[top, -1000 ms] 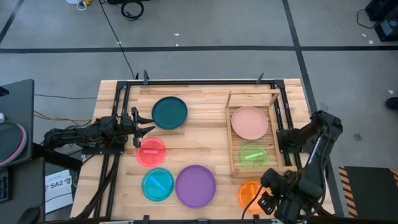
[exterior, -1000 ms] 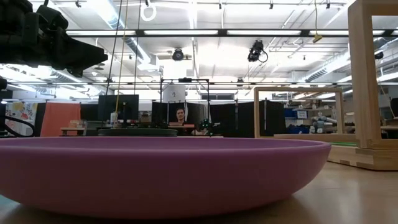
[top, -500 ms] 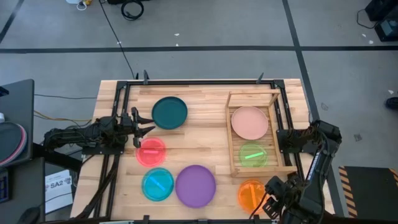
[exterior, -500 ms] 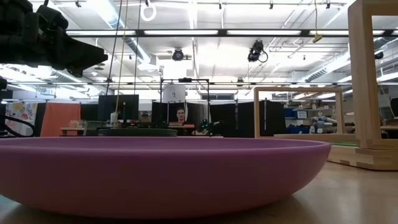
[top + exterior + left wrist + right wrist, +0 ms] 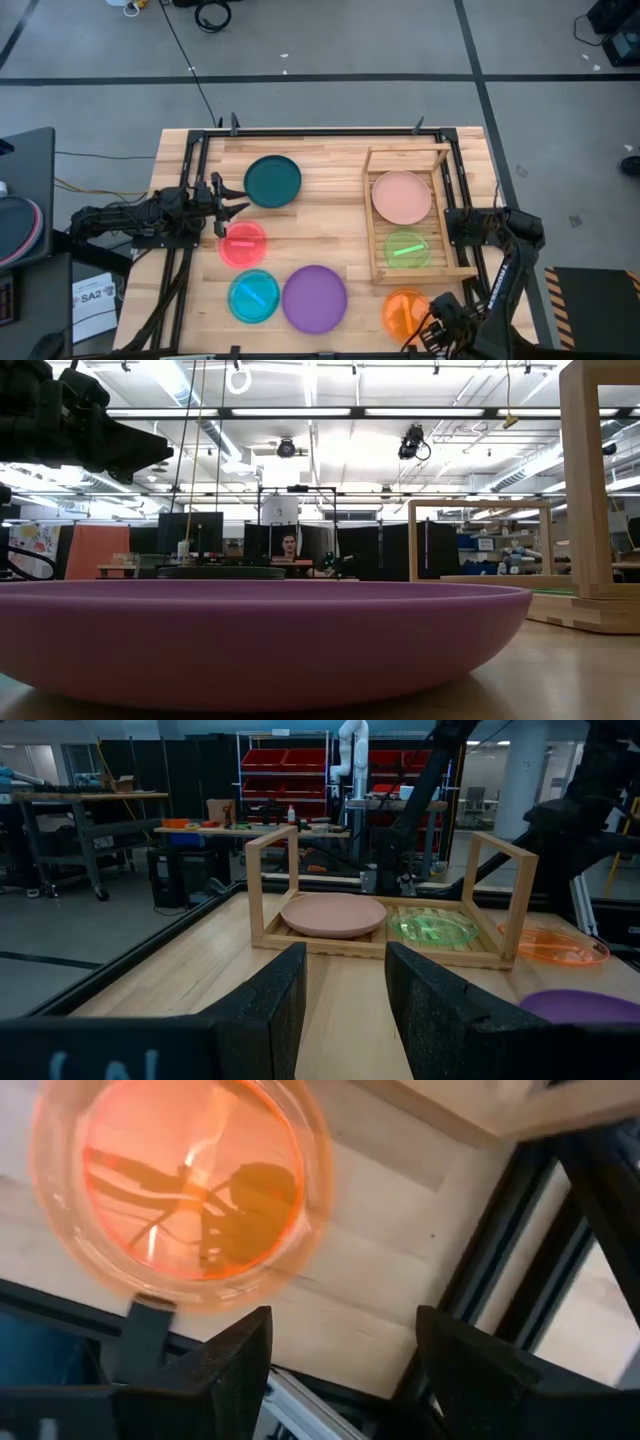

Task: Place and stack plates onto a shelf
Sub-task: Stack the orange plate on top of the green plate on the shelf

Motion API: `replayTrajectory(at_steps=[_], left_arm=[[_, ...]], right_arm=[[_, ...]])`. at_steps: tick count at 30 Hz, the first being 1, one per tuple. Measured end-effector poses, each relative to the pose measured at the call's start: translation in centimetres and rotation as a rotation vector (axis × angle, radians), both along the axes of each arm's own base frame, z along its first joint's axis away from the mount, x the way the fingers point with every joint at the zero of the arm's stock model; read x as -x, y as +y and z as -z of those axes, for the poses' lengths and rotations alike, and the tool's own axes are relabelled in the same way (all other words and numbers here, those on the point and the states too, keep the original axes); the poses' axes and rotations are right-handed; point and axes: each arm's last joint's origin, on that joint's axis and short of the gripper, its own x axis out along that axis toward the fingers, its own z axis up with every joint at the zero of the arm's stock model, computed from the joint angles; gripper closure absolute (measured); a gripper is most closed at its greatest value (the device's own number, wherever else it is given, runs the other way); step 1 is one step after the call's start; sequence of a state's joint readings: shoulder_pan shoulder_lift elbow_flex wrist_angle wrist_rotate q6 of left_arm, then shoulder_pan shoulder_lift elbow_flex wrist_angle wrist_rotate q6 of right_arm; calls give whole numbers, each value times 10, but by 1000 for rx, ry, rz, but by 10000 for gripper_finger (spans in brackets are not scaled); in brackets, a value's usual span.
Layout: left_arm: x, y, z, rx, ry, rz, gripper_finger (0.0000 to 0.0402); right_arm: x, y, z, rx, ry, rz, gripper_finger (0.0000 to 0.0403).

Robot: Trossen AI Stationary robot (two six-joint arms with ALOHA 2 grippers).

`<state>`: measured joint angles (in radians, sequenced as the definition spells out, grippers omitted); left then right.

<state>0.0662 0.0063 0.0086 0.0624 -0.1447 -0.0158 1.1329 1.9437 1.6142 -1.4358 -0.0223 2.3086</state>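
The light-wood shelf (image 5: 372, 205) stands on the table's right part, with the pale pink plate (image 5: 402, 197) and the green plate (image 5: 406, 248) lying on its slats. The orange plate (image 5: 403, 312) lies flat near the near edge, just left of my right gripper (image 5: 438, 330), which is open and above the table's near right corner (image 5: 345, 1370). Teal (image 5: 272, 181), red-pink (image 5: 243, 243), cyan (image 5: 253, 296) and purple (image 5: 314, 298) plates lie flat on the table. My left gripper (image 5: 232, 205) hovers open between the teal and red-pink plates, pointing toward the shelf (image 5: 345, 1000).
A black metal frame (image 5: 190, 160) runs around the tabletop. The shelf's upright posts (image 5: 520, 890) rise above its rails. Bare wood lies between the teal plate and the shelf. In the low view the purple plate (image 5: 260, 640) fills the foreground and a person sits far behind.
My right arm has moved slightly toward the table's near edge, its gripper lowering beside the orange plate near the near right corner. The plates and my left arm have kept still.
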Motion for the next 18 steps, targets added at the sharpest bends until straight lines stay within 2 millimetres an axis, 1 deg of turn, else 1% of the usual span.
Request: replayTrajectory(at_steps=[4, 15, 18], left_arm=[[0, 0, 0, 1, 0, 0, 257], [0, 0, 0, 7, 0, 1, 257], [0, 0, 0, 7, 1, 1, 257]], right_arm=[[2, -1, 6, 17, 9, 2, 158], [2, -3, 48, -41, -37, 13, 179], [4, -6, 57, -24, -48, 8, 184]])
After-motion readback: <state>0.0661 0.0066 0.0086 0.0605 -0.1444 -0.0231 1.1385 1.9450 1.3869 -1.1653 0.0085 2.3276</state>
